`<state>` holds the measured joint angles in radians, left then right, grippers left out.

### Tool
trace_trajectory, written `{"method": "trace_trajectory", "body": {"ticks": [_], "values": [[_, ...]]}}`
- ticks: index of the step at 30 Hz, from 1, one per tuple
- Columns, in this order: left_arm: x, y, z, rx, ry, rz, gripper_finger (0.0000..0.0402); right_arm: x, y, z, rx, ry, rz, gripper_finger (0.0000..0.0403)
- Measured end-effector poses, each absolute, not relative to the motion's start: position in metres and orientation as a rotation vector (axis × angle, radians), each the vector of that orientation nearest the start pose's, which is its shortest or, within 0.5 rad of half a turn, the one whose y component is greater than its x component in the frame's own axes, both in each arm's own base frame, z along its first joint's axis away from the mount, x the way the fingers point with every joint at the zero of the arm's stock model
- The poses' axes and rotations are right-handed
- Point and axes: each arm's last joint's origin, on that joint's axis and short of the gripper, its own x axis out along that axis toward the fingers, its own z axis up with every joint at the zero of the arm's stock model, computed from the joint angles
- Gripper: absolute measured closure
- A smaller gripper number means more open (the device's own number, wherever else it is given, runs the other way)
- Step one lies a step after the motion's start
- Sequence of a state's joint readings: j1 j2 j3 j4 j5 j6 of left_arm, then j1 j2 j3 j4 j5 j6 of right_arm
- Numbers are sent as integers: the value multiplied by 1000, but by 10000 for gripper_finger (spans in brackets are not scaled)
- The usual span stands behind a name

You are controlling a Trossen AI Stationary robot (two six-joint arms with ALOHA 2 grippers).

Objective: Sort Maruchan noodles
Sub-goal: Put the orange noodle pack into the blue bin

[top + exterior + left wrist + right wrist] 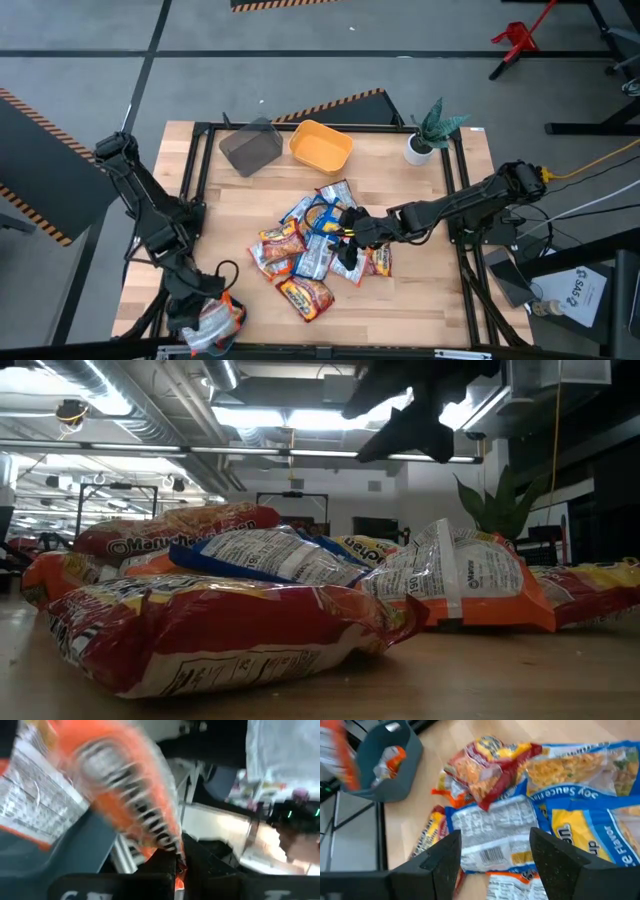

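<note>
Maruchan noodles (318,250) heaped at table (420,300) centre, packets overlapping. Right gripper (492,851) poised above heap, fingers spread apart, clamping nothing. Left gripper (205,322) off table's near-left corner, above teal bin (385,767), pinched tight on orange packet (135,805). Grey bin (251,146) and yellow bin (320,146) along far edge.

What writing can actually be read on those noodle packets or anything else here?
"Maruchan": red packet at the back of the pile, low view.
"Soy Sauce" and "Flavor", tilted: blue-yellow packet, right wrist view.
"SAS" followed by a digit, unclear: white sheet off the table's right side, high view.
Barcodes and fine print on the white packet backs: too small to read.
</note>
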<state>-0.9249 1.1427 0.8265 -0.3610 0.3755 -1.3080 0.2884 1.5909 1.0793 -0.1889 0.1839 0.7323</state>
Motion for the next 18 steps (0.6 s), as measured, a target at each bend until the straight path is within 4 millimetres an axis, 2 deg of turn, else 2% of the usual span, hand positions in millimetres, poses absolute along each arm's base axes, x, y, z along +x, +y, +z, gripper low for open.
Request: {"method": "trace_trajectory", "body": {"ticks": [11,15,18], "values": [[129,-190,265,-782,1563,-849,399,330,92,229,552,700,-170,181],[130,-186,262,-771,1601,-833,398,331,92,229,543,686,-194,181],[129,-177,255,-803,1709,-672,398,331,91,229,538,679,-207,181]]}}
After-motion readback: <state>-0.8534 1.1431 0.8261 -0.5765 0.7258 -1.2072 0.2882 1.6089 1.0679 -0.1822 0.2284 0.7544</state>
